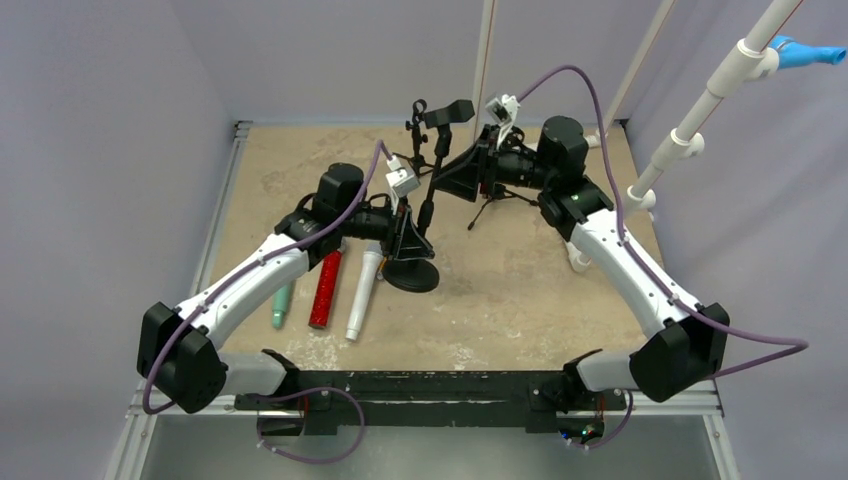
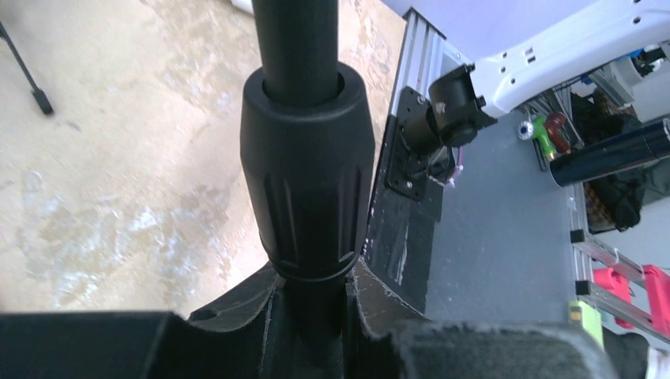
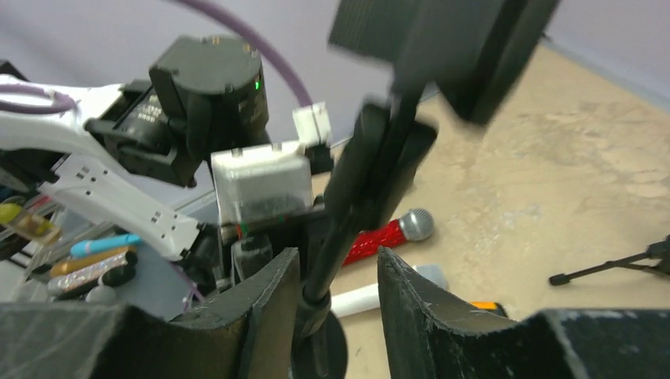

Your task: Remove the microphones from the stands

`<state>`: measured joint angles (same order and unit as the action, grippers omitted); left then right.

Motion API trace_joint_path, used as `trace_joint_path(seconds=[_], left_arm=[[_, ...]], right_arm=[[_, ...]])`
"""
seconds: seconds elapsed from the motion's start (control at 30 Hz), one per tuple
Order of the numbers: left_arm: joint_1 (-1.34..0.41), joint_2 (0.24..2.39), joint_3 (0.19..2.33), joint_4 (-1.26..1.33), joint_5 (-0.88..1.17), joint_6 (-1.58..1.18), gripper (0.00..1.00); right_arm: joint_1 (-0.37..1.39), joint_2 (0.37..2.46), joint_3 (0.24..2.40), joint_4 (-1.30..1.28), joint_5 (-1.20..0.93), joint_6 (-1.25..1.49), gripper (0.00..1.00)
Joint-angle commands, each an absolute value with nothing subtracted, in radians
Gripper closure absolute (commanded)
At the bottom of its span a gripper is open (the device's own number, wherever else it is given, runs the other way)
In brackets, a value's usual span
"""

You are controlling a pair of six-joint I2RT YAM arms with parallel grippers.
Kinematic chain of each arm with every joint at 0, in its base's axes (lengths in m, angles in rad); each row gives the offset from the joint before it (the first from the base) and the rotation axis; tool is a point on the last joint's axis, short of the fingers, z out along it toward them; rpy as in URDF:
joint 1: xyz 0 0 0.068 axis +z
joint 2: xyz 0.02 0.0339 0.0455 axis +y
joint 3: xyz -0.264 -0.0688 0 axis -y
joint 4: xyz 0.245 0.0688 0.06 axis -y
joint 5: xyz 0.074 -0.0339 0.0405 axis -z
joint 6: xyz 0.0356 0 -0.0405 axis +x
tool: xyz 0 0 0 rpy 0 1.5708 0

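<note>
The black stand [image 1: 430, 190] rises from a round base [image 1: 412, 274] in the middle of the table. The clip at its top is empty and shows as a blurred dark body [image 3: 442, 39] in the right wrist view. My left gripper [image 1: 412, 238] is shut on the lower pole just under the ribbed collar [image 2: 306, 174], its jaws [image 2: 316, 292] pressed to both sides. My right gripper [image 1: 462, 175] is higher up and open. The pole [image 3: 328, 260] passes between its fingers [image 3: 338, 264] with a gap on each side.
A teal microphone [image 1: 283, 305], a red glitter one [image 1: 326, 290] and a white one [image 1: 363, 297] lie left of the base. A small tripod stand [image 1: 500, 203] stands behind my right gripper. A white pipe frame [image 1: 690, 130] rises at the right.
</note>
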<state>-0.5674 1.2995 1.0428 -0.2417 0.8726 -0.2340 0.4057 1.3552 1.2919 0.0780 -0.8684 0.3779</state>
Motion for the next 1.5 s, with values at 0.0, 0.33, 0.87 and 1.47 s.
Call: trace_joint_path(seconds=[0.0,0.33,0.87,1.47], left_arm=[[-0.558,1.26,1.122,-0.115,0.867,-0.261,1.0],[-0.558,1.304,1.172,-0.145,0.803,-0.275,1.0],[-0.562,1.309,1.142,-0.124,0.82,-0.258,1.0],[-0.561,1.197,0.962,0.18,1.199,-0.343,1.0]], right_arm=[[0.417,1.328,1.263,0.025,-0.925,0.328,0.59],[0.46,1.35,1.185,0.089,-0.929,0.364,0.57],[0.499,1.406,1.195,0.137,-0.938,0.374,0.99],[0.392,1.415,1.21,0.082,-1.102,0.249,0.63]])
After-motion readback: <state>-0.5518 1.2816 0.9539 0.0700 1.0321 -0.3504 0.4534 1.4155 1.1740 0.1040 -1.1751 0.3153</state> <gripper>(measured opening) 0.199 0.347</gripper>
